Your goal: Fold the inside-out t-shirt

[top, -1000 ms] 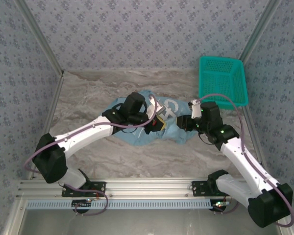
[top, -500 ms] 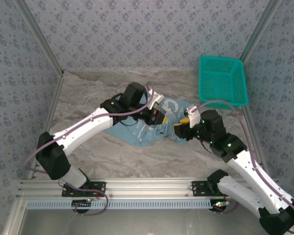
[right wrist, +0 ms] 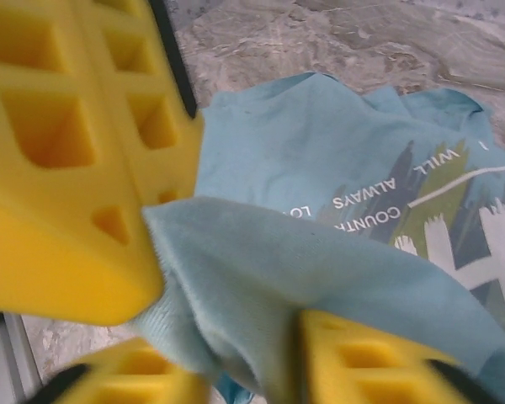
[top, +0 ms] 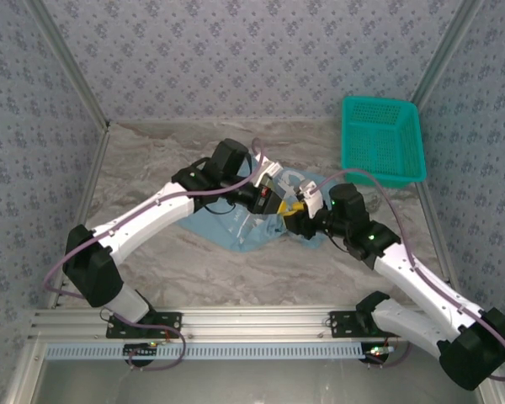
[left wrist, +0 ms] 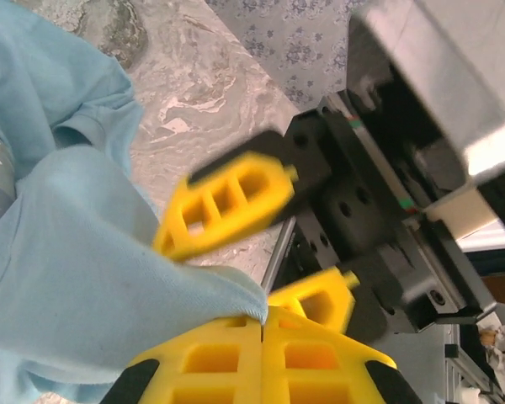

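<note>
The left claw (left wrist: 261,337) is clenched on a raised fold of the inside-out t-shirt (top: 236,231), the rest of which lies bunched in the middle of the counter (top: 151,160). The right claw (left wrist: 223,269) meets it with jaws apart astride that same fold, so this looks like a handover to straighten the cloth, and next the right claw must bite before any release. The print reads "WILL", "ALWAYS" and a cut-off "COUNT".
</note>
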Available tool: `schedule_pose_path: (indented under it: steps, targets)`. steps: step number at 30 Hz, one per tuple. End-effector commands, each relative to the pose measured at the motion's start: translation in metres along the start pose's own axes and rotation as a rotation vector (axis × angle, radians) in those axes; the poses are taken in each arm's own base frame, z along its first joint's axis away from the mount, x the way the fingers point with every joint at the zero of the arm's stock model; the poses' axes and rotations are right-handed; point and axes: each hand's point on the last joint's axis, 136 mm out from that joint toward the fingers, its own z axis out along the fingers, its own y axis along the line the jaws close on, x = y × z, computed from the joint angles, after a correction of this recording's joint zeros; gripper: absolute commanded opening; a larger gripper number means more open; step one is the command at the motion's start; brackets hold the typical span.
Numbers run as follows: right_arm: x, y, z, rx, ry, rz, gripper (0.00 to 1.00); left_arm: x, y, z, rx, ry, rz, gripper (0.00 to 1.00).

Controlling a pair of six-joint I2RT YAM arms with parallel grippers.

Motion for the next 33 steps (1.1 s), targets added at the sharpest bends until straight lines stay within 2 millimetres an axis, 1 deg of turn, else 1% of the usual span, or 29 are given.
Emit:
schedule_pose_path:
  steps: [1, 2, 3, 4, 5, 6, 7, 8, 10, 14, 17, 20, 25, 27, 33]
  targets:
    - [-0.014, 0.006, 0.000, -0.065, -0.066, 0.062, 0.00, -0.026, 0.007, -0.012, -0.028, -0.095, 0.016, 0.00]
    - [-0.015, 0.002, -0.002, -0.060, -0.069, 0.105, 0.00, -0.033, 0.016, -0.016, -0.070, -0.135, 0.008, 0.01]
    - [-0.016, 0.000, -0.004, -0.067, -0.077, 0.158, 0.00, -0.040, 0.028, -0.022, -0.128, -0.185, 0.004, 0.11]
    - [-0.019, -0.004, -0.006, -0.065, -0.092, 0.214, 0.00, -0.045, 0.039, -0.028, -0.185, -0.232, 0.015, 0.22]
    - [-0.022, -0.008, -0.008, -0.058, -0.102, 0.274, 0.00, -0.047, 0.048, -0.034, -0.245, -0.269, 0.034, 0.30]
    - [-0.025, -0.010, -0.010, -0.066, -0.110, 0.327, 0.00, -0.046, 0.056, -0.039, -0.298, -0.304, 0.067, 0.37]
    - [-0.027, -0.014, -0.011, -0.064, -0.114, 0.385, 0.00, -0.043, 0.060, -0.043, -0.322, -0.337, 0.109, 0.41]
    - [-0.029, -0.018, -0.012, -0.064, -0.121, 0.428, 0.00, -0.037, 0.063, -0.044, -0.330, -0.358, 0.138, 0.44]
    - [-0.032, -0.026, -0.013, -0.068, -0.130, 0.517, 0.00, -0.021, 0.063, -0.040, -0.316, -0.381, 0.236, 0.50]
    - [-0.030, -0.034, -0.011, -0.056, -0.110, 0.587, 0.00, 0.014, 0.058, -0.018, -0.335, -0.277, 0.455, 0.52]
    - [-0.029, -0.038, -0.009, -0.052, -0.104, 0.614, 0.00, 0.028, 0.054, -0.003, -0.372, -0.223, 0.611, 0.54]
    - [-0.029, -0.042, -0.009, -0.050, -0.105, 0.637, 0.00, 0.029, 0.057, 0.006, -0.429, -0.208, 0.684, 0.54]
    - [-0.027, -0.046, -0.009, -0.045, -0.107, 0.657, 0.00, 0.037, 0.059, 0.027, -0.496, -0.164, 0.780, 0.54]
    - [-0.028, -0.048, -0.009, -0.043, -0.113, 0.657, 0.00, 0.037, 0.066, 0.033, -0.532, -0.141, 0.792, 0.54]
    - [-0.028, -0.050, -0.009, -0.045, -0.119, 0.702, 0.00, 0.032, 0.075, 0.038, -0.685, -0.181, 0.849, 0.56]
